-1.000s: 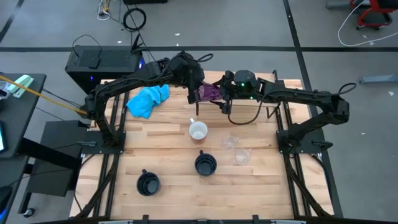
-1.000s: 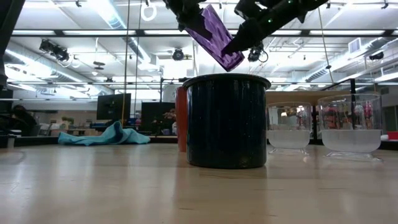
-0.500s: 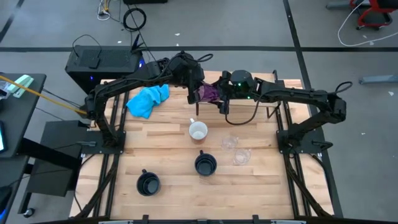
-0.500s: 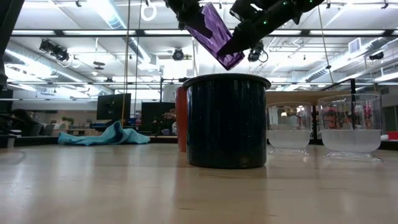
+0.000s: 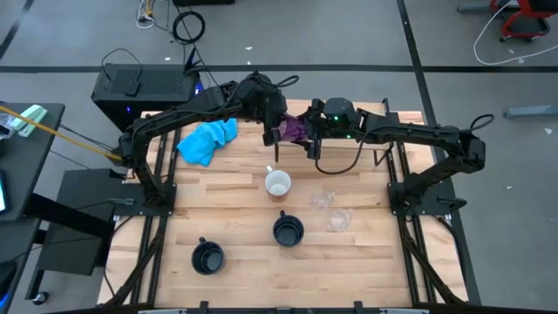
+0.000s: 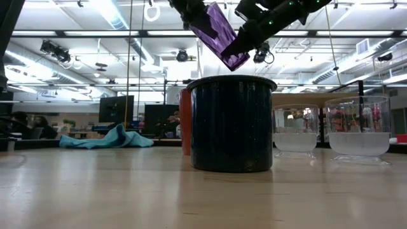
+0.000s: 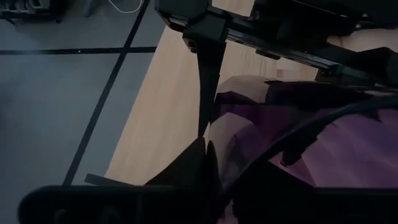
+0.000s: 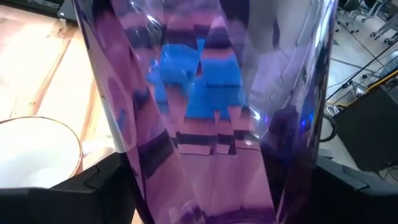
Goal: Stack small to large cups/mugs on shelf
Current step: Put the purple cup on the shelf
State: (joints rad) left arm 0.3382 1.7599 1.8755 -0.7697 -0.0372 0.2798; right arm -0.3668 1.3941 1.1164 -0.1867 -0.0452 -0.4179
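No lettering, label, brand mark, number or sign can be read in any of the four views. The monitors at the left middle of the low view are dark and show no readable characters, and the black box at the upper left of the high view carries only a small blue light, with no legible marking.
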